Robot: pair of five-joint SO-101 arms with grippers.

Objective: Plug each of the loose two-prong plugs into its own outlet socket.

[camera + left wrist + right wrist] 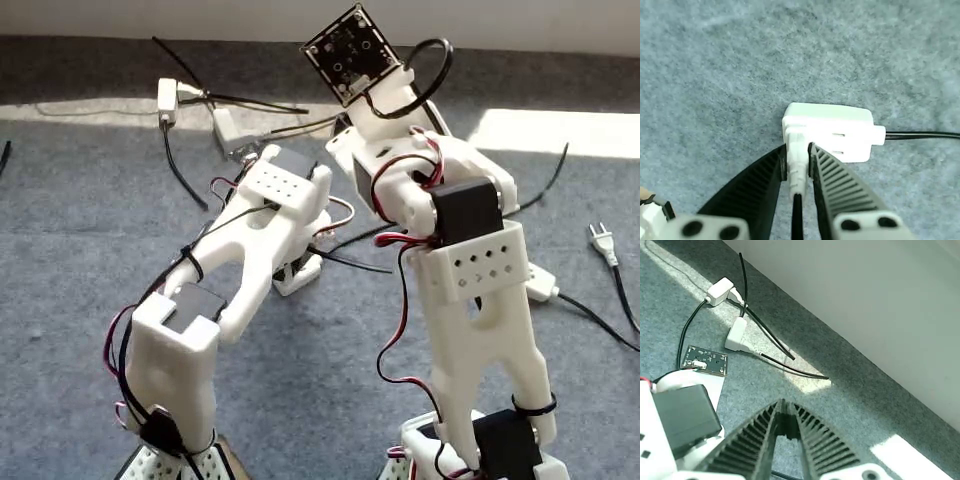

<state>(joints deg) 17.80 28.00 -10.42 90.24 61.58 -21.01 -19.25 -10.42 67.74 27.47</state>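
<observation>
White two-prong plug (796, 175) butts against the outlet socket (840, 130) on the grey surface (715, 75), clamped in our left tool (797, 150). We judge it is seated; next, release, then move away. Right tool (786, 407) is pinched narrow, raised. Another loose plug (600, 238) lies well apart.

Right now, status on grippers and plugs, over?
Left gripper shut on white plug, pressed against outlet socket. Right gripper shut, held high. One loose plug lies on carpet, untouched. No obstruction at socket.
</observation>
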